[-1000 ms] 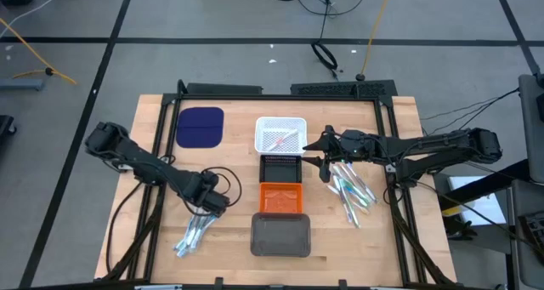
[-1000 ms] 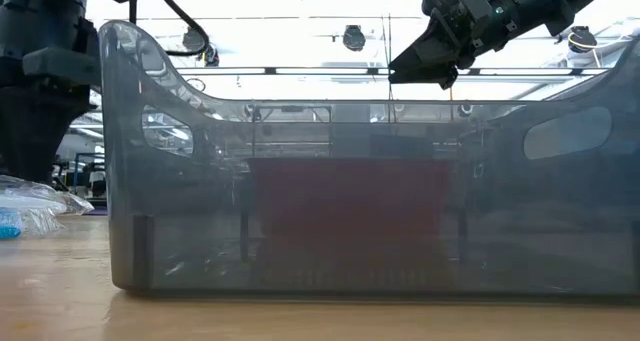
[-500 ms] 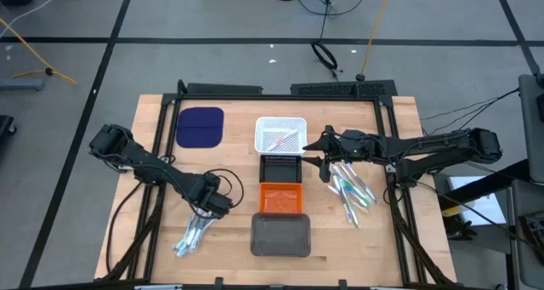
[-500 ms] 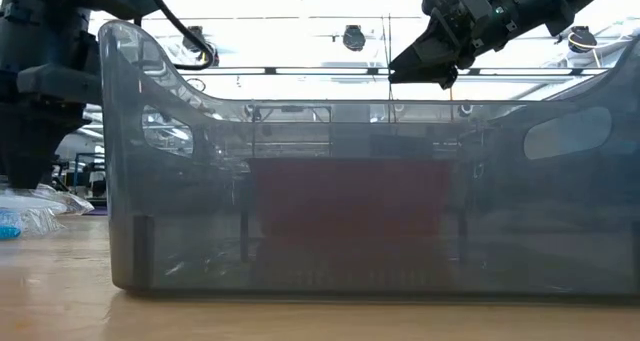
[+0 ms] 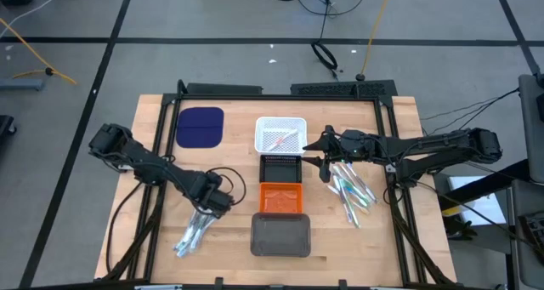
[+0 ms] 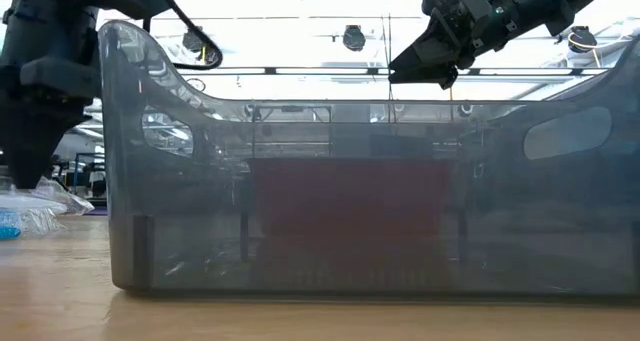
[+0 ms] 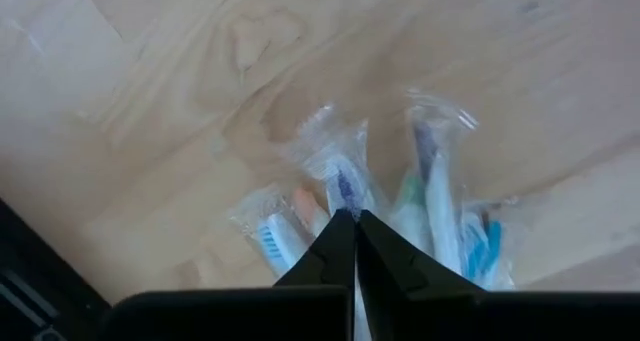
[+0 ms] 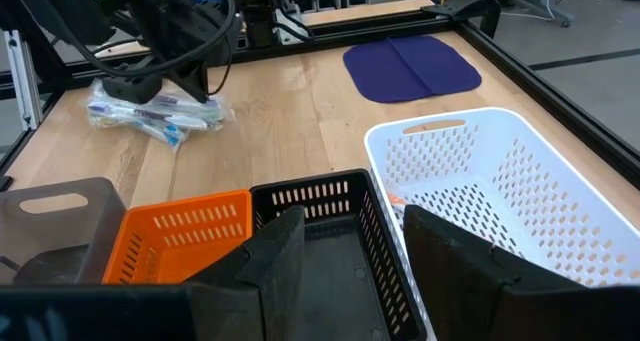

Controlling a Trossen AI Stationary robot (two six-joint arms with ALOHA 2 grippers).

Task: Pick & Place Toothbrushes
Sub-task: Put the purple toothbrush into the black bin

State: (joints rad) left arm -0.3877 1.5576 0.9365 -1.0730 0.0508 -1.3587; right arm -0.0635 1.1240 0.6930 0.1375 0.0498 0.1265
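**Ana:** High view first: where does the left gripper (image 5: 206, 215) sit?

**Ben:** Low over the worktop (image 5: 153, 239), toward its front-left corner, at the upper end of the left pile of wrapped toothbrushes (image 5: 191, 236). In the left wrist view its fingers (image 7: 335, 249) are pressed together, tips meeting on the clear wrapper of a brush with a dark blue head (image 7: 343, 186). Whether the wrapper is truly caught between them I cannot tell.

**Ana:** And the other brushes?

**Ben:** A second pile (image 5: 353, 192) lies near the right edge, just beside the right arm. One pink brush (image 5: 278, 142) lies inside the white tray (image 5: 280, 122).

**Ana:** The trays?

**Ben:** A row down the middle: white at the back, then black tray (image 5: 280, 160), orange tray (image 5: 281, 186), and grey tray (image 5: 281, 247) nearest the front edge. A dark blue pad (image 5: 200, 126) lies toward the back-left corner.

**Ana:** Right gripper (image 5: 324, 161)?

**Ben:** It hangs above the table just right of the black tray, fingers (image 8: 270, 256) spread apart with nothing between them.
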